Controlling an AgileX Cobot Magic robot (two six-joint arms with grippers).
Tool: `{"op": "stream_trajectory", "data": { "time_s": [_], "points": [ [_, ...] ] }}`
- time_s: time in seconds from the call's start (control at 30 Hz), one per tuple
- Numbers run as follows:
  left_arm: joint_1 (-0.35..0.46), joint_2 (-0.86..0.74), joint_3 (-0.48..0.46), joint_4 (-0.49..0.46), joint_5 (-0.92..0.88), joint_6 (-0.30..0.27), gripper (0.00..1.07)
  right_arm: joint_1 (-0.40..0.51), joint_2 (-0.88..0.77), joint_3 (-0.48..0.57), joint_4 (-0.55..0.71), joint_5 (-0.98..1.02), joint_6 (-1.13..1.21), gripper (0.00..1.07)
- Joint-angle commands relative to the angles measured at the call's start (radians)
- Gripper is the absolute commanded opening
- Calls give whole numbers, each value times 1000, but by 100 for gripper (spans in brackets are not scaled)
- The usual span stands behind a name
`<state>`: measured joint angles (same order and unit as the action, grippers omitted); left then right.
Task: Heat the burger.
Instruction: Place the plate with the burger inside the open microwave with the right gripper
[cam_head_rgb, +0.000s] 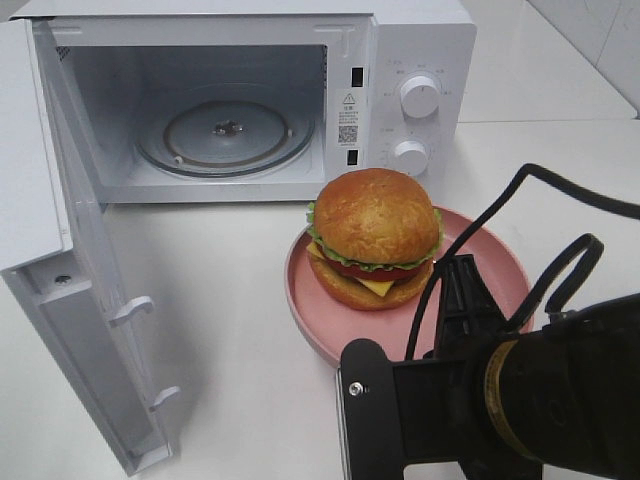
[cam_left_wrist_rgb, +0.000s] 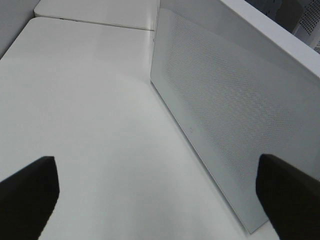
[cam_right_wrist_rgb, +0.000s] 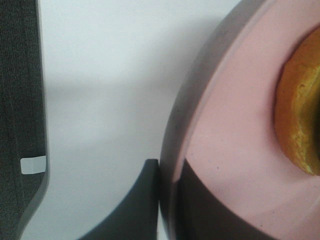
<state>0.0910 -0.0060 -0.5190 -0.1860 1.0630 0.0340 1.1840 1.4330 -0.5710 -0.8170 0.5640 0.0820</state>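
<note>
The burger (cam_head_rgb: 375, 238), with a glossy brown bun, lettuce, tomato and cheese, sits on a pink plate (cam_head_rgb: 305, 290) in front of the open microwave (cam_head_rgb: 420, 60). My right gripper (cam_head_rgb: 455, 300) is at the plate's near edge. In the right wrist view it (cam_right_wrist_rgb: 167, 205) is shut on the plate's rim (cam_right_wrist_rgb: 225, 125), one finger under and one over, with the bun's edge (cam_right_wrist_rgb: 300, 120) beyond. My left gripper (cam_left_wrist_rgb: 157, 200) shows only in the left wrist view, open wide with nothing between its fingers, beside the outer face of the microwave door (cam_left_wrist_rgb: 225, 115).
The microwave door (cam_head_rgb: 80, 300) is swung fully open to the left, reaching toward the table's front. The glass turntable (cam_head_rgb: 225, 135) inside is bare. Black cables (cam_head_rgb: 560, 200) loop over the right arm. White tabletop (cam_head_rgb: 220, 300) lies between door and plate.
</note>
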Motion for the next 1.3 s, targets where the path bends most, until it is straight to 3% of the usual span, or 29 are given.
{"op": "stream_trajectory", "data": {
  "time_s": [0.03,0.77,1.3],
  "points": [
    [2,-1,3,-4,-2,1,100,-27,-6,0,-52,-48,-58,0],
    [2,-1,3,-4,-2,1,100,-268,-6,0,14,-291,-507,0],
    [2,-1,3,-4,-2,1,100,-427,-6,-1,245,-376,-904,0]
  ]
}}
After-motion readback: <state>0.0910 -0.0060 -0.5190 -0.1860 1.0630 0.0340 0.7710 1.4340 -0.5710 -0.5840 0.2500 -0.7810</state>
